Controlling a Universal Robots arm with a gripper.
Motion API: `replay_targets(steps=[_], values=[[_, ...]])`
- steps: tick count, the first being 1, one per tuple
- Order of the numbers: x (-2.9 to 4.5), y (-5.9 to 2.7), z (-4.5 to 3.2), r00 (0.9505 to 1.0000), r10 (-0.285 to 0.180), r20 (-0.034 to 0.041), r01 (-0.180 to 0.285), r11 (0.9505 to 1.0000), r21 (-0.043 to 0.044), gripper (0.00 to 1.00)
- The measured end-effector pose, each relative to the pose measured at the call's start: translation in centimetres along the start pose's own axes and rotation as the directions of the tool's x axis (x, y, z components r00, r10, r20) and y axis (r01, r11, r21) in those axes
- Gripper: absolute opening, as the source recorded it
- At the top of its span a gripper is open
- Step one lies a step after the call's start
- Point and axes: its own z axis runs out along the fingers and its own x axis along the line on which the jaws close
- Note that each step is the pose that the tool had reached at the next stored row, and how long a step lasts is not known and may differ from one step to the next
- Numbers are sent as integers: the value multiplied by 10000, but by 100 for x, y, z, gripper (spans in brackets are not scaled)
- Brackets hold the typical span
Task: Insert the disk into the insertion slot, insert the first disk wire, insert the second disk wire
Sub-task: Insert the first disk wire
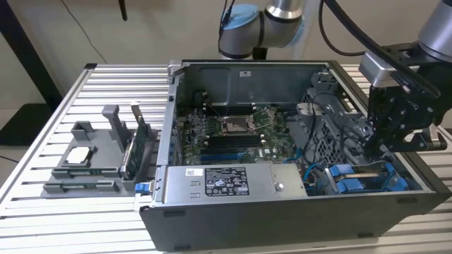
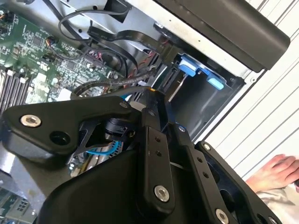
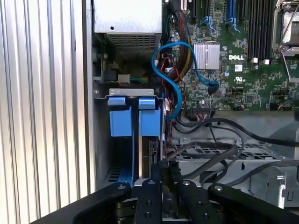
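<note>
The disk [image 3: 153, 149] stands edge-on inside the insertion slot [image 3: 100, 140], under one of two blue fittings [image 3: 150, 121]. In the exterior view the disk [image 1: 367, 172] lies between blue parts in the slot [image 1: 416, 185] at the case's front right corner. My gripper [image 1: 378, 152] hangs just above it. In both wrist views the gripper [image 2: 153, 92] [image 3: 164, 167] has its fingers drawn together at the end of a black braided disk wire [image 2: 112, 84] [image 3: 205, 156], beside the disk's end. What sits between the pads is mostly hidden.
The open case holds a green motherboard [image 1: 233, 135], a grey labelled power-supply box [image 1: 226, 182] and a looping blue cable [image 3: 175, 74]. A grey parts tray [image 1: 84, 169] sits on the slatted table [image 1: 71, 106] at the exterior view's left. A person's hand [image 2: 278, 172] rests beside the case.
</note>
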Motion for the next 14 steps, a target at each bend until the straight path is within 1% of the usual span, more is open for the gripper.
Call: replay_targets(steps=[6, 14], values=[[46, -46, 22, 10000, 0, 0, 0, 10000, 0, 19], [50, -48, 23, 10000, 1, -1, -1, 10000, 0, 19]])
